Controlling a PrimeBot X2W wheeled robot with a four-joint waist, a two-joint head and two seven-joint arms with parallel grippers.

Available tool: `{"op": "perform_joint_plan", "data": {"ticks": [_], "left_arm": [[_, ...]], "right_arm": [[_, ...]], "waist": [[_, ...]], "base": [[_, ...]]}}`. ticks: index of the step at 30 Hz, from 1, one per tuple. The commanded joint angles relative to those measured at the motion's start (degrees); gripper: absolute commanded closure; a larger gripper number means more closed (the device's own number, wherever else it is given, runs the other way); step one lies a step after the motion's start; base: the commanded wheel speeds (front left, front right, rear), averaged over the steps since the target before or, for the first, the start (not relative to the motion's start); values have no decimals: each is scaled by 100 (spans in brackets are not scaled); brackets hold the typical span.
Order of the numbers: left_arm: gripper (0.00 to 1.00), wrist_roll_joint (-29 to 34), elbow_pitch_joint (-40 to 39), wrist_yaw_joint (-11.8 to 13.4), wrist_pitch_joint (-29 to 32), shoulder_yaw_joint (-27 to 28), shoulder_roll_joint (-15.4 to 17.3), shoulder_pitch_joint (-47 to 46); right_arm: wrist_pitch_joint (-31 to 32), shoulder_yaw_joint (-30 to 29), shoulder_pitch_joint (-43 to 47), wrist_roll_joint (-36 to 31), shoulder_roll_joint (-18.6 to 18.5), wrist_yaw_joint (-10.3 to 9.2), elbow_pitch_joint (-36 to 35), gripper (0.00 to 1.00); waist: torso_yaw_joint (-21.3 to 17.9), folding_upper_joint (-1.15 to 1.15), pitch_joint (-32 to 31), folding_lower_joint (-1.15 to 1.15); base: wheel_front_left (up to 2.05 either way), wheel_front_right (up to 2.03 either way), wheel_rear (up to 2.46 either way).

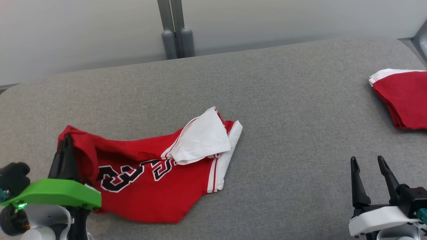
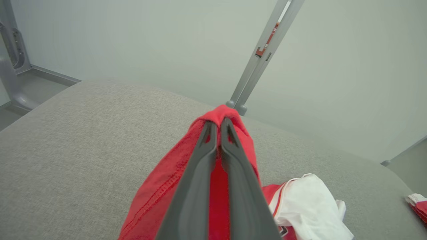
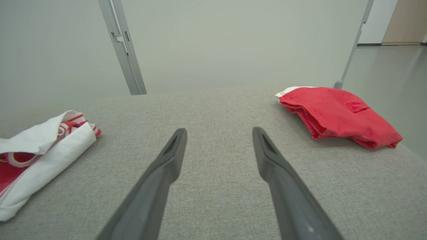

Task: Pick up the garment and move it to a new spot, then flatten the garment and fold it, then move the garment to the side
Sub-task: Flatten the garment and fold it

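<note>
A red garment (image 1: 146, 186) with black-and-white numbers and white trim lies crumpled on the grey cushioned surface (image 1: 283, 110), left of centre. My left gripper (image 1: 66, 141) is shut on the garment's left end, where the red cloth bunches up over the fingertips. In the left wrist view the two dark fingers (image 2: 200, 166) meet with the garment (image 2: 156, 196) pinched between them. My right gripper (image 1: 368, 161) stands open at the lower right, nothing between its fingers, well apart from the garment (image 3: 36, 146). The right wrist view shows that gripper (image 3: 218, 133) over bare cushion.
A folded red garment (image 1: 402, 98) with white edging lies at the right edge of the surface; the right wrist view has this folded garment (image 3: 337, 115) at the far right. Grey posts (image 1: 175, 36) and a pale wall stand behind. Bare cushion spans the middle.
</note>
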Motion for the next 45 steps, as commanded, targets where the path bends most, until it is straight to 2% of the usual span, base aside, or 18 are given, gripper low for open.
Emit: {"op": "perform_joint_plan", "data": {"ticks": [1,4,7,10,12,15,18,21,22,23,24,26,28,31,35,37,40,45], "left_arm": [[100,-155,-178,-160,51,-96,-69,-155],[100,-464,-589,-549,280,-440,-170,-205],[100,-655,-900,-910,699,-1067,-260,-157],[100,-807,-873,-1233,1161,-1846,-404,-60],[100,-716,-612,-1396,1499,-2348,-306,48],[100,-761,-232,-1561,1837,-2827,-228,288],[100,-815,202,-1645,2043,-3056,-53,604],[100,-639,657,-1581,2029,-3057,193,691],[91,-584,792,-1552,1976,-3062,207,717],[58,-535,880,-1533,1932,-3071,213,732],[0,-480,942,-1528,1873,-3076,208,753],[0,-547,840,-1615,1748,-3067,153,791],[0,-764,494,-1847,1526,-2987,29,779],[0,-1114,-6,-2032,1348,-2827,-108,774],[0,-895,-368,-1844,1321,-2666,-93,432],[0,-522,-293,-1687,1323,-2620,-61,111],[0,97,95,-1443,1292,-2677,-203,-540],[0,751,1143,-1366,1226,-2913,-515,-1544]], "right_arm": [[-17,-1,24,29,-25,0,1,0],[-17,-3,8,37,-34,0,18,0],[-17,-15,-34,55,-28,0,5,0],[-17,-10,-57,63,-26,0,13,0],[-17,30,-75,54,-13,0,24,0],[-17,50,-97,62,-4,0,25,0],[-17,24,-40,66,-24,0,17,0],[-17,-25,12,63,-37,0,23,0],[-17,-37,32,56,-34,0,32,0],[-17,-42,39,48,-32,0,35,0],[-17,-40,45,39,-31,0,42,0],[-17,-20,49,31,-22,0,50,0],[-17,-15,30,36,-20,0,41,0],[-17,-28,5,43,-19,0,35,0],[-17,3,-46,50,-13,0,46,0],[-17,25,-105,60,-6,0,45,0],[-17,118,-226,59,9,0,55,0],[-17,202,-355,113,40,0,53,0]], "waist": [[-28,0,-4,0],[-87,0,-5,0],[-119,0,31,0],[-127,0,63,0],[-156,0,73,0],[-193,0,81,0],[-211,0,79,0],[-192,0,74,0],[-180,0,65,0],[-172,0,57,0],[-167,0,46,0],[-160,0,32,0],[-146,0,44,0],[-111,0,56,0],[-103,0,86,0],[-120,0,127,0],[-222,0,233,0],[-462,0,366,0]], "base": [[0,0,0],[0,0,0],[0,0,0],[0,0,0],[0,0,0],[0,0,0],[0,0,0],[0,0,0],[0,0,0],[0,0,0],[0,0,0],[0,0,0],[0,0,0],[0,0,0],[0,0,0],[0,0,0],[0,0,0],[0,0,0]]}}
